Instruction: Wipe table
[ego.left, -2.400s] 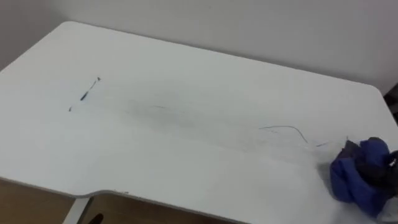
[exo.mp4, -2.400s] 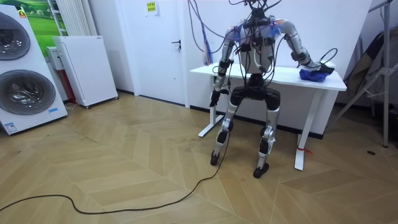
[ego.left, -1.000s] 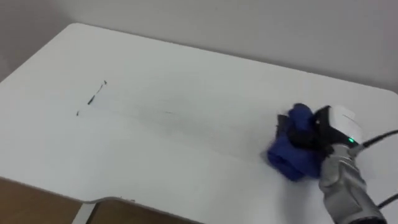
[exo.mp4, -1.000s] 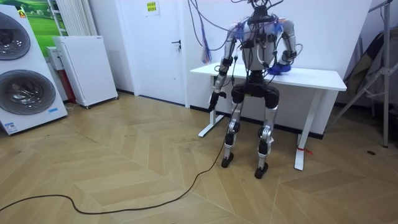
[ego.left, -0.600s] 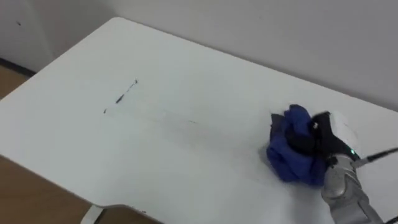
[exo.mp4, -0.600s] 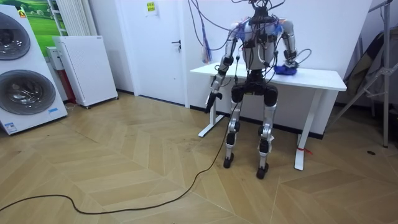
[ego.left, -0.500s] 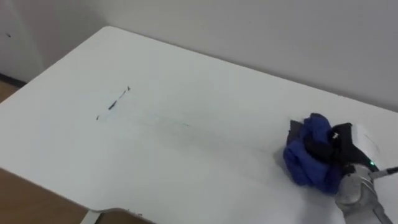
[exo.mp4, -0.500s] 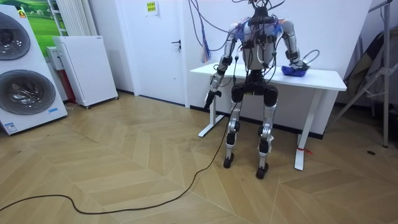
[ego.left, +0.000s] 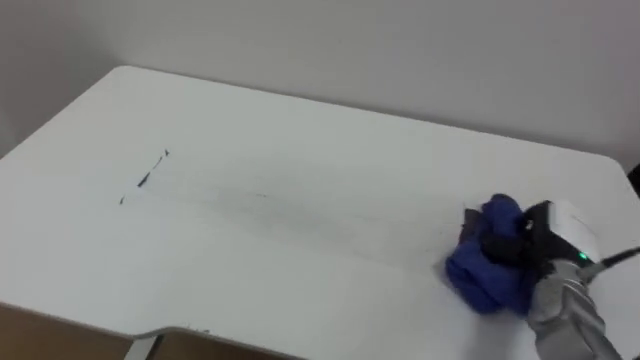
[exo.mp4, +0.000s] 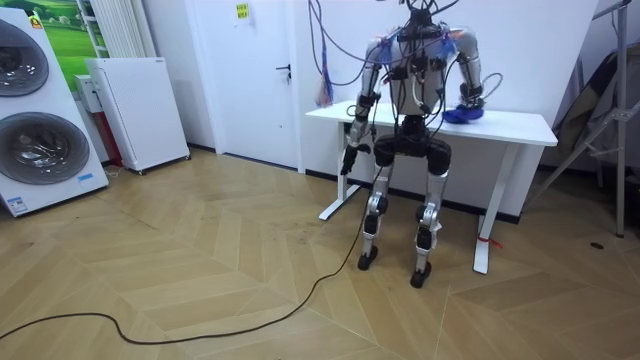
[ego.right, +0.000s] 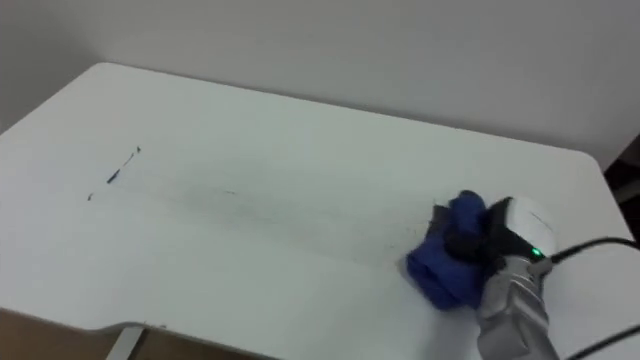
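On the table (ego.left: 300, 140), right hand (ego.left: 556, 234) grips blue cloth (ego.left: 484, 276)

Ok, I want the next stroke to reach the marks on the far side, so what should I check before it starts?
1. Cloth held in the right hand, fingers curled into it: ok.
2. Cloth resting on the table: ok.
3. Table clean: not ok. Dark pen marks show near its left end.
4. Nothing standing between the cloth and the marks: ok.
5. Left hand hanging beside the table, off the top: ok.
6. Marks within the right arm's reach without a step: cannot tell.
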